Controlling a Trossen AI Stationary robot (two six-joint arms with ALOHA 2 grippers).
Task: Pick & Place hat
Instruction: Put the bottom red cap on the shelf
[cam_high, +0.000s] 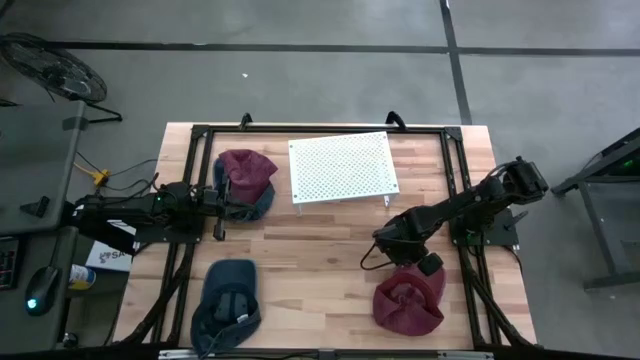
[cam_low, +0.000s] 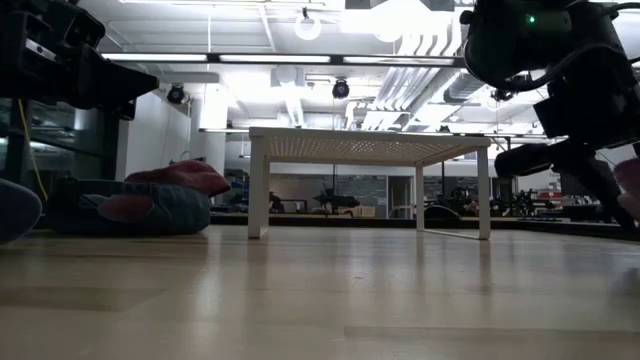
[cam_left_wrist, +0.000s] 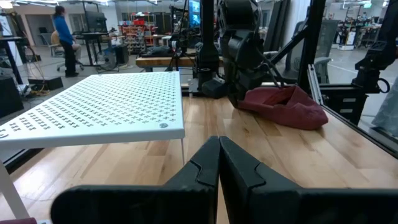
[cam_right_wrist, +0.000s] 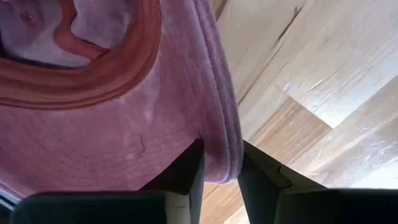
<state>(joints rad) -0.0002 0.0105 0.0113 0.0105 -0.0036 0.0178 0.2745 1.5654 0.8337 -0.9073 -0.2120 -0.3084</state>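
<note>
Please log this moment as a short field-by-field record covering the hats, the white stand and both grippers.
table: wooden top with a black frame
white stand: perforated platform at the table's far middle, nothing on it
hats: maroon cap nested in a blue cap far left; blue cap near left; maroon cap near right
right gripper: closing on the maroon cap's brim
left gripper: shut, holding nothing, beside the nested maroon and blue caps
</note>
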